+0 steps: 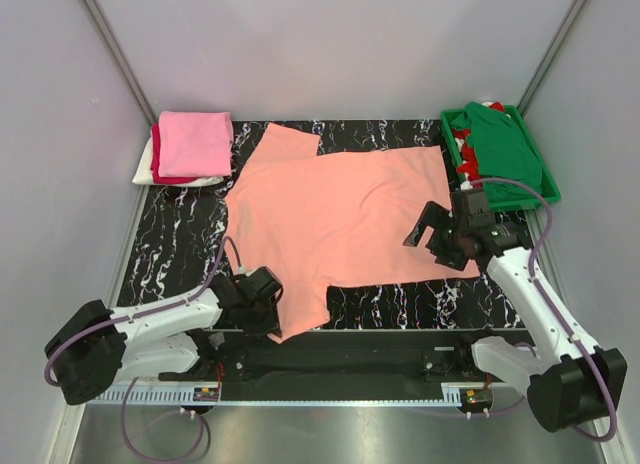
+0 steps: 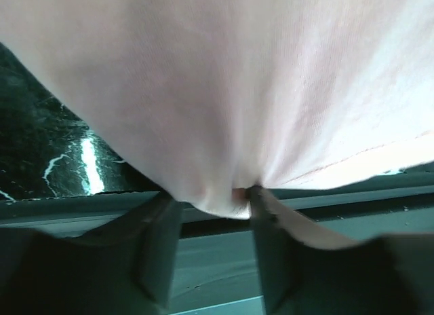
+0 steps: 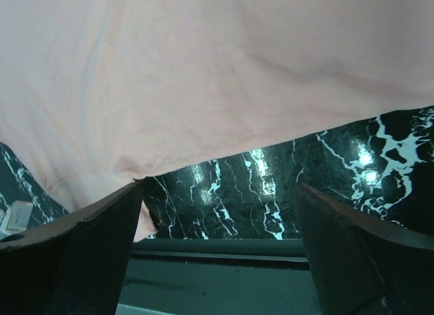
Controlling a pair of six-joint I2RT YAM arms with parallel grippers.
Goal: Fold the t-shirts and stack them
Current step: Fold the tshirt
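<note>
While salmon-peach t-shirt [image 1: 340,219] lies spread flat, unfolded, mid-worktop [image 1: 400,299], task looks part done; folded stack [image 1: 185,159] at far-left corner: pink t-shirt [image 1: 195,139] on top, red and white beneath; salmon one's folds all left to do; green tray [image 1: 548,191] at far right holds dark green t-shirt [image 1: 505,144] plus red cloth [image 1: 465,156], unfolded, waiting; left claw [image 2: 209,196] at near sleeve, jaws part-way in round cloth bunch, cannot tell if clamped; right claw [image 3: 218,189] jaws wide apart, empty, over right hem.
</note>
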